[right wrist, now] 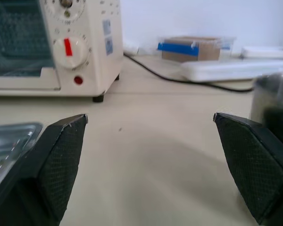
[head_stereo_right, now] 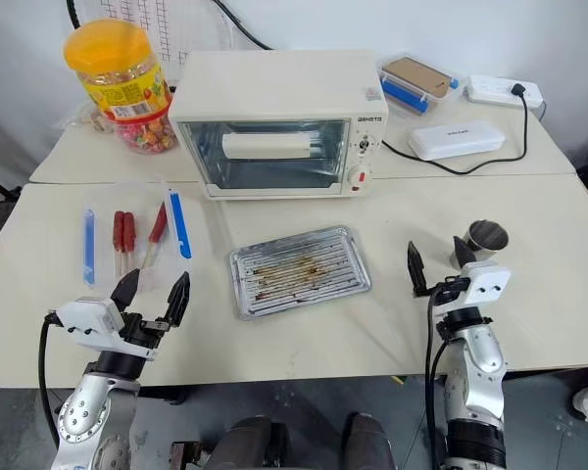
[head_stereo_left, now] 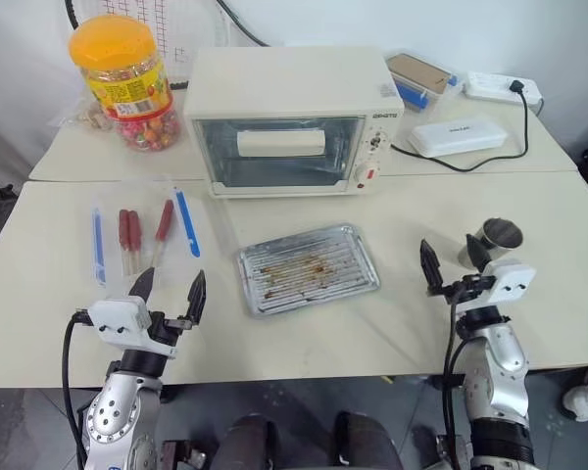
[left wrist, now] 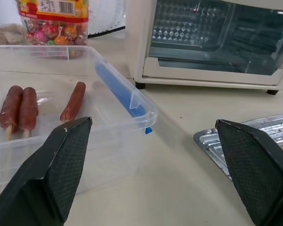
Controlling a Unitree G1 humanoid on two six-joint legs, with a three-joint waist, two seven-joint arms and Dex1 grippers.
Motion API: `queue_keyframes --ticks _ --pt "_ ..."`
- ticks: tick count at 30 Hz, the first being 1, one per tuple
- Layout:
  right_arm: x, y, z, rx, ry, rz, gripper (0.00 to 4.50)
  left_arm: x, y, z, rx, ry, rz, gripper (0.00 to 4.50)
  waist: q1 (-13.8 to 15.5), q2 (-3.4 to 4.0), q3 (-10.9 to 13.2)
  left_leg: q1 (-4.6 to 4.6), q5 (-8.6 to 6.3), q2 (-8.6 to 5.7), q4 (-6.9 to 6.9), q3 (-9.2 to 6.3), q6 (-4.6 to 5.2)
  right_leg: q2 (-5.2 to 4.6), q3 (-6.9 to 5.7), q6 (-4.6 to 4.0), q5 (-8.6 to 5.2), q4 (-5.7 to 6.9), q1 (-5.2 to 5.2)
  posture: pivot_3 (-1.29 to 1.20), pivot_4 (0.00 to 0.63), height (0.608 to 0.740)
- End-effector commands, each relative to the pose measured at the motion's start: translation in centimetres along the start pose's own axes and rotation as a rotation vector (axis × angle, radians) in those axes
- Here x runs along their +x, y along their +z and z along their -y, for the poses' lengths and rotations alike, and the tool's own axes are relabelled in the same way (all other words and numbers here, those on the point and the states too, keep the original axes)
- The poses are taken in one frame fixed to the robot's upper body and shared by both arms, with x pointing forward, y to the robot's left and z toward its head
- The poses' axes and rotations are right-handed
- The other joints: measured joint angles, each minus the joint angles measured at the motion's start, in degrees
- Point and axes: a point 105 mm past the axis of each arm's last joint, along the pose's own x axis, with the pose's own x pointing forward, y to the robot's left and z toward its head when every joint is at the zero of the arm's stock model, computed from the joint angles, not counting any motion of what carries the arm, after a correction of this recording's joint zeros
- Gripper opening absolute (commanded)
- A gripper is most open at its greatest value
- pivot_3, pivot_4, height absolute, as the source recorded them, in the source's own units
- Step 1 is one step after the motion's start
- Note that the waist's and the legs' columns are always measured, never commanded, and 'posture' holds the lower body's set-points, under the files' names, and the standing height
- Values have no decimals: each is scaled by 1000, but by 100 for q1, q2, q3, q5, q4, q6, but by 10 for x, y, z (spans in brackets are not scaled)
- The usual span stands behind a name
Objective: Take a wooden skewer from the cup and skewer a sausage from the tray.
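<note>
Both end effectors (head_stereo_left: 167, 286) (head_stereo_left: 449, 258) open, near table (head_stereo_left: 392, 328) front edge.

The two head views look forward and down from above the bench's (head_stereo_left: 392, 323) near edge, taking in its whole top to the far wall. Each wrist view sits low, just above the benchtop, facing the far edge. The left wrist and head views share the oven (left wrist: 217, 42) and clear box (left wrist: 85, 117); the right wrist view shares the oven's dial side.
</note>
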Motion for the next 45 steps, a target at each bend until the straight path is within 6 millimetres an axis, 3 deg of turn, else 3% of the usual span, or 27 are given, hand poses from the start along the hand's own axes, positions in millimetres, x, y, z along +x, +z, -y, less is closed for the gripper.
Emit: queue_keyframes --ticks 1,8,15,22,29,39,45 --pt "1 11 -7 -13 17 43 4500 0 8 8 -9 -56 18 4468 -3 0 0 0 0 0 0 0 0 0 0 0 0 0 0 0 150 740" --pt "-8 11 -23 36 75 37 4500 -2 4 20 -1 -155 -27 4468 -5 0 0 -1 0 0 -1 -4 0 0 -1 -1 0 0 0 0 150 740" --pt "-15 9 -24 29 46 17 4500 5 -2 22 20 -193 -60 4468 -13 1 0 0 0 1 -1 -6 0 0 -1 -1 -1 0 -1 0 150 740" --pt "-12 6 -22 8 40 -9 4500 30 -8 22 22 -173 -58 4468 -5 3 -2 0 0 -2 -1 -5 0 0 -2 -1 -1 4 -1 0 150 740" --pt "-9 4 -31 12 91 -18 4500 40 -19 35 19 -180 -61 4468 -18 3 -2 -1 0 -2 -2 -5 0 1 -3 -1 -1 3 -2 0 150 740" --pt "-2 2 -41 11 138 -13 4500 47 -17 -11 33 105 -4 4468 -19 3 -2 0 0 -1 -3 -4 1 1 -5 -1 0 3 -2 0 150 740" --pt "3 3 -40 4 137 0 4500 46 -18 -12 -8 93 25 4468 -2 3 -2 -2 0 -3 -2 -4 1 -1 -5 0 0 2 -2 0 150 740"
